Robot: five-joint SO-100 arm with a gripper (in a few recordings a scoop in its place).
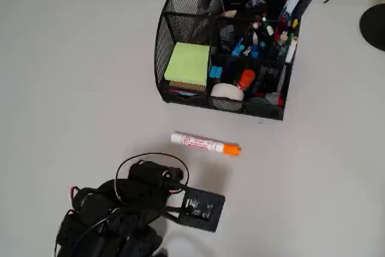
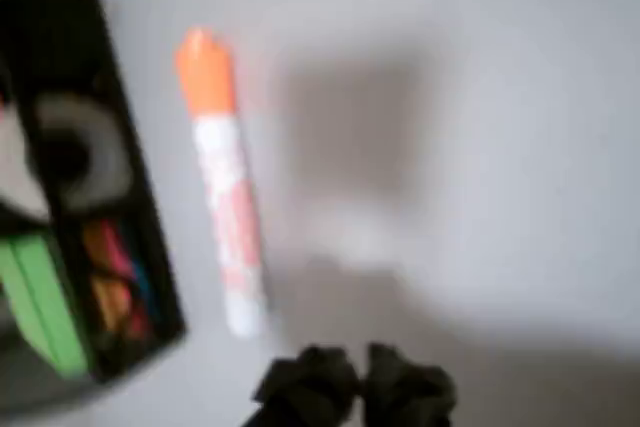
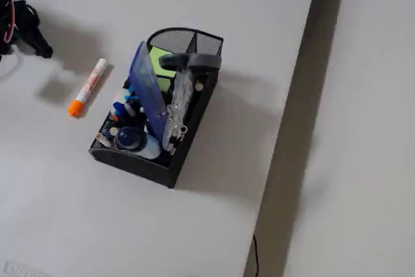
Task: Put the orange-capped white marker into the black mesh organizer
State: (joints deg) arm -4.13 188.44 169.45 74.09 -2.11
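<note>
Orange cap and white barrel: your marker (image 1: 206,144) lies flat on the table (image 1: 72,76), just in front of the black mesh organizer (image 1: 180,28), untouched. Your gripper (image 2: 355,382) hovers near it, fingertips together, clenched on nothing.

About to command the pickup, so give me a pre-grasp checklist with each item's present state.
1. White marker with orange cap lying flat on the white table, free of other things: ok.
2. Marker apart from the black wire-mesh organizer: ok, a gap shows in the overhead view.
3. Black gripper holds nothing: ok.
4. Jaws wide enough for the marker: not ok, they are shut.
5. Gripper over the marker: not ok, it sits short of it, off its white end.
6. Room in the organizer: cannot tell; the compartments look crowded.
</note>
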